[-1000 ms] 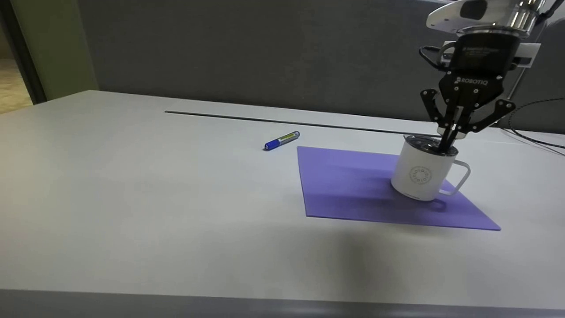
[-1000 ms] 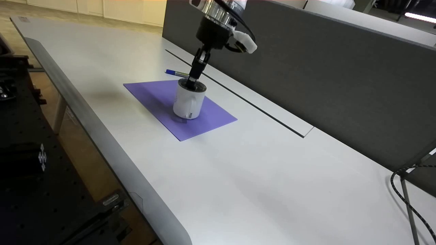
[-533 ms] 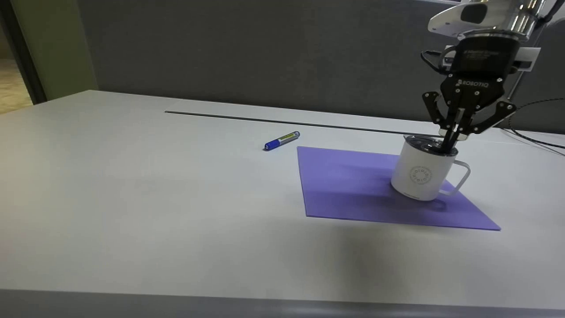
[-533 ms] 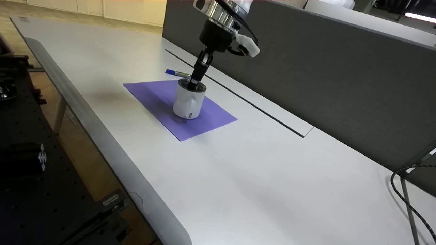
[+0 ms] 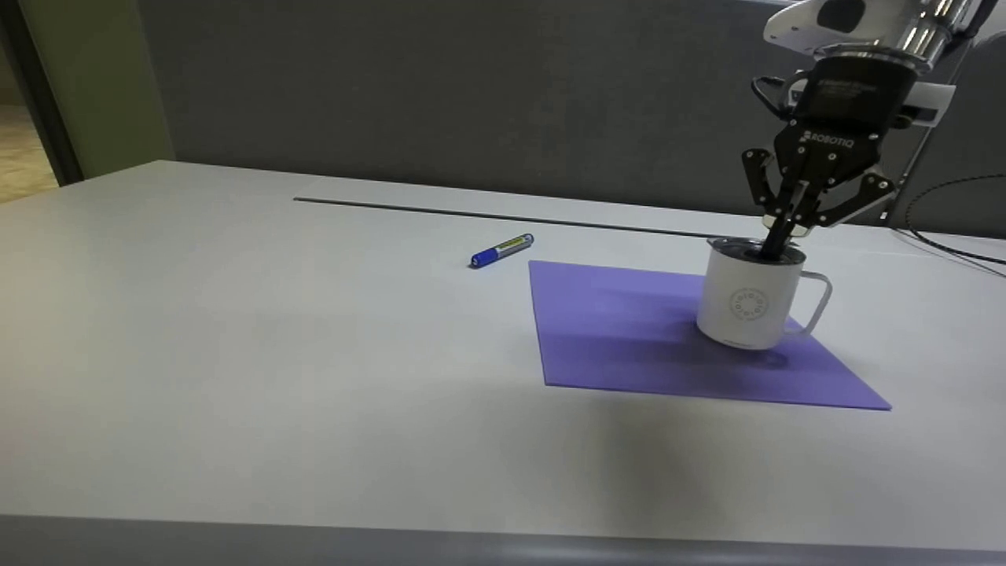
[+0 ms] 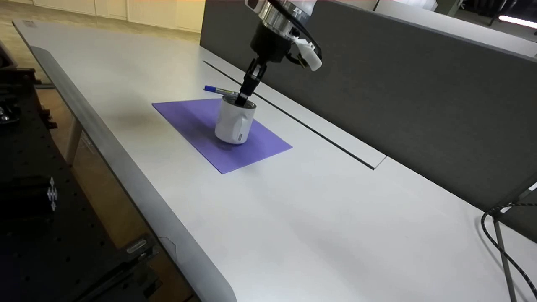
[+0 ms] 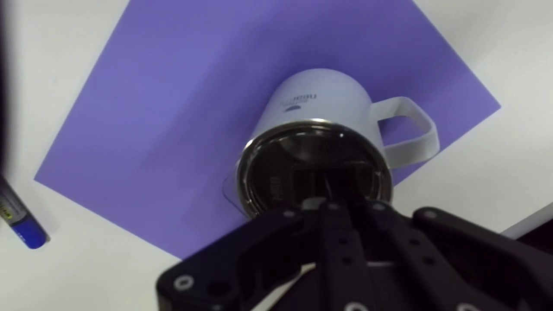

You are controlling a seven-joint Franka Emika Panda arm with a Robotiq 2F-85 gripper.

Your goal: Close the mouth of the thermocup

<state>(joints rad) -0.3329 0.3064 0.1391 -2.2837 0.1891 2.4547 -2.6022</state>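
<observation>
The thermocup is a white mug with a handle and a dark clear lid. It stands on a purple mat and looks slightly tipped, its handle side a little raised. In the wrist view the mug shows with its lid facing me, and a clear tab juts from the lid's left. My gripper, also in an exterior view, is shut, tilted, its fingertips down on the lid near the handle side. The fingers cover the lid's mouth, so I cannot tell its state.
A blue and grey marker lies behind and beside the mat; it also shows in the wrist view. A dark slot runs along the back of the table. A dark grey partition stands behind.
My gripper, still shut on top of the lid, has shifted left in an exterior view and tilted more. The mug has tipped with it, its handle side rising slightly. Mat and marker are unmoved.
</observation>
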